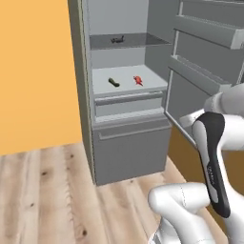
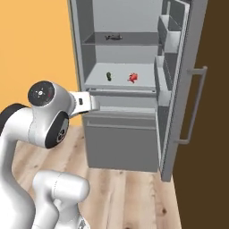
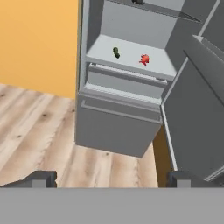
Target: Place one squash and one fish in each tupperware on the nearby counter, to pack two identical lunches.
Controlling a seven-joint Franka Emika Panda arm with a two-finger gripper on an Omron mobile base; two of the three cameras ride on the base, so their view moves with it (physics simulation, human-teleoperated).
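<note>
Open fridge (image 2: pixel 179 89), green squash (image 1: pixel 114 82), red fish (image 1: pixel 138 80) on shelf

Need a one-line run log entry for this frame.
gripper: open, empty | fridge: door open | green squash, red fish: middle shelf, apart | dark fish: upper shelf

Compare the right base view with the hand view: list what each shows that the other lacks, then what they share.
Right base view: the arm at lower left, the fridge door's handle, and the dark fish whole on the upper shelf.
Hand view: the jaws, wide open, holding nothing, at the bottom edge.
Both: the open fridge, with the green squash and the red fish side by side and apart on the middle shelf, plus the orange wall and the wooden floor.
</note>
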